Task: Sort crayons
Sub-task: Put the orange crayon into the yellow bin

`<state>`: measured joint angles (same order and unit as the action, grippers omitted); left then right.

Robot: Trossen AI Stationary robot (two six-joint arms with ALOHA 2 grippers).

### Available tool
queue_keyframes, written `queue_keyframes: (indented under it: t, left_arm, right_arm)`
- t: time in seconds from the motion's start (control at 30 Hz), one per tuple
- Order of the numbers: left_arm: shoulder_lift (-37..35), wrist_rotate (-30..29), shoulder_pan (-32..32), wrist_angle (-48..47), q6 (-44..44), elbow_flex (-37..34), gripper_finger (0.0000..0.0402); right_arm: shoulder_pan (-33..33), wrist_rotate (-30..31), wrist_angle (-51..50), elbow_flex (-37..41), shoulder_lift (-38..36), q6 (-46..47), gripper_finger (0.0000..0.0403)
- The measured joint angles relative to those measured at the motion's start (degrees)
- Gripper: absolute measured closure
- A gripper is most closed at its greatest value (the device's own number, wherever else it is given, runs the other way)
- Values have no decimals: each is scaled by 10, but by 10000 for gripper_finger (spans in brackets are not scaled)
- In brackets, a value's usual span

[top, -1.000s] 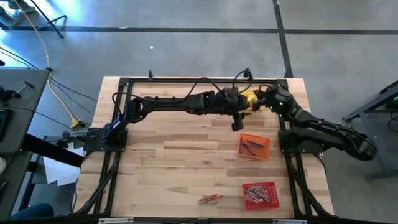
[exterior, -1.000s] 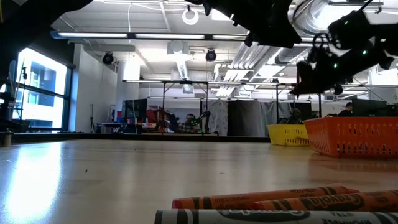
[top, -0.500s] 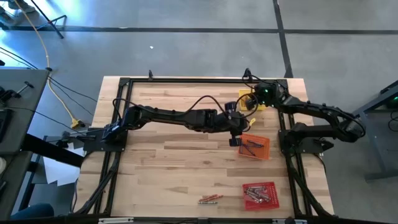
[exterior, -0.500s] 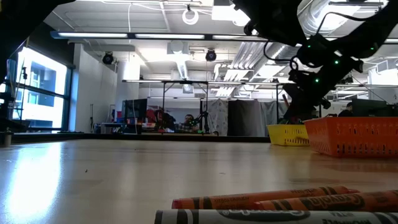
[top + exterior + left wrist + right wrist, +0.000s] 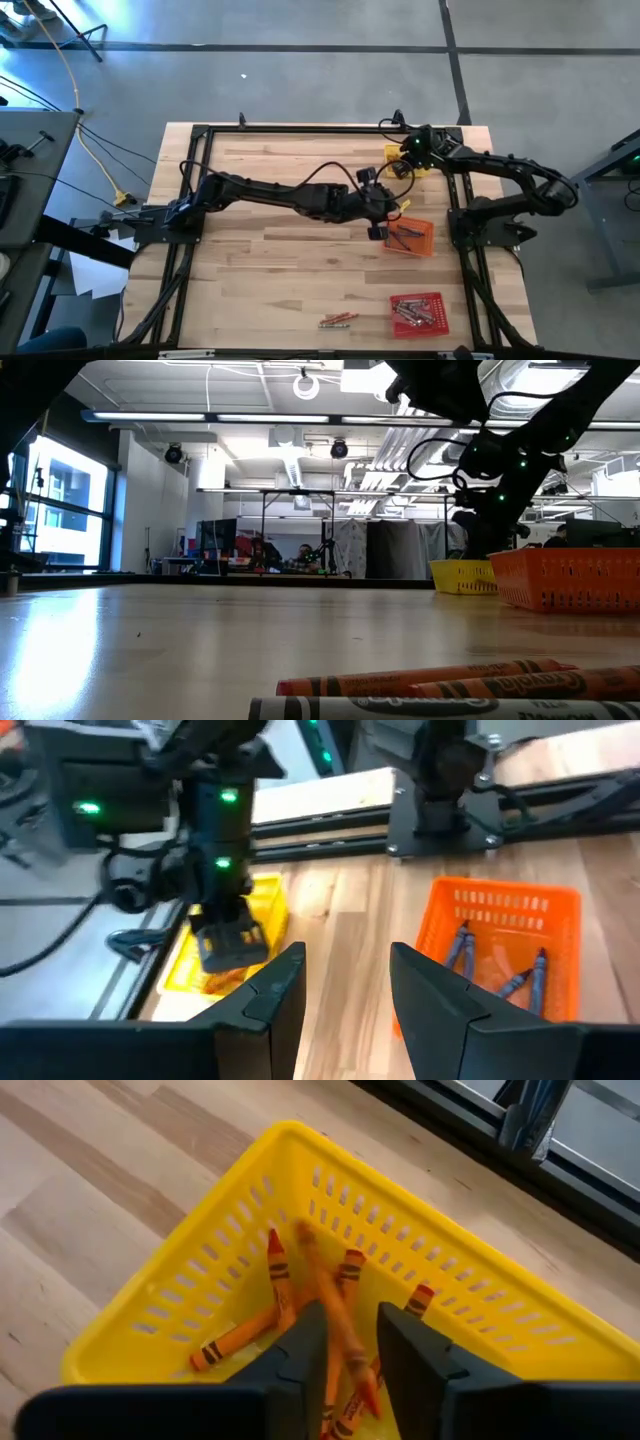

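Note:
Over the yellow tray (image 5: 390,152) at the far right, my right gripper (image 5: 352,1345) is tipped down and open. A blurred orange crayon (image 5: 320,1275) runs between its fingers, above several orange crayons (image 5: 235,1338) on the tray floor. My left gripper (image 5: 345,990) is open and empty, just left of the orange tray (image 5: 425,245), which holds grey and blue crayons (image 5: 505,982). The red tray (image 5: 436,300) holds more crayons. A few loose crayons (image 5: 338,320) lie on the table near the front edge. My right gripper points down into the yellow tray with the orange crayon (image 5: 340,1330) lengthwise in the gap between its fingers. The gap is wider than the crayon. The blur keeps me from telling whether either finger touches it.
Black frame rails (image 5: 300,128) run along the table's far edge and both sides. The right arm's base (image 5: 480,215) stands right of the orange tray. Bare wood (image 5: 260,270) fills the table's middle and left. In the low view, the loose crayons (image 5: 430,685) lie close in front.
My left gripper has swung toward the table's near edge, still high up beside the orange tray. My right arm has stretched out, and its gripper has tipped downward and sunk onto the yellow tray.

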<state>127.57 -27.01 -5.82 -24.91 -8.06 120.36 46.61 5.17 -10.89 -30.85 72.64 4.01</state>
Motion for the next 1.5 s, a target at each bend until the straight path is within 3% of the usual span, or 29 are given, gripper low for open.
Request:
queue_keyframes:
  t: [0.23, 0.33, 0.47, 0.6, 0.73, 0.83, 0.97, 1.2, 1.37, 1.5]
  left_arm:
    - [-17, -23, -7, -65, 23, 0, 271]
    - [-21, -30, -10, -155, 64, 0, 271]
    - [-27, -21, -15, -301, 152, 0, 271]
    - [-27, 25, -30, -388, 227, 0, 271]
    - [-26, 109, -67, -372, 254, -16, 271]
    - [-24, 135, -96, -354, 298, -46, 271]
    - [-23, 160, -133, -340, 363, -84, 271]
    - [-23, 166, -199, -246, 458, -122, 271]
    - [-13, 159, -237, -203, 546, -127, 271]
    - [3, 155, -262, -188, 594, -127, 271]
  right_arm:
    - [-1, -9, -21, 0, -30, 0, 295]
    - [-1, -53, -48, 0, -74, 9, 298]
    - [-14, -171, -78, 0, -154, 30, 310]
    - [-77, -267, -100, 0, -238, 66, 324]
    - [-195, -285, -112, 0, -307, 116, 335]
    - [-311, -259, -111, 0, -340, 164, 342]
    - [-479, -155, -110, 0, -347, 236, 348]
    - [-742, 35, -18, 0, -261, 334, 350]
    - [-855, 67, 93, 0, -163, 382, 350]
    - [-909, 70, 152, 0, -89, 424, 350]
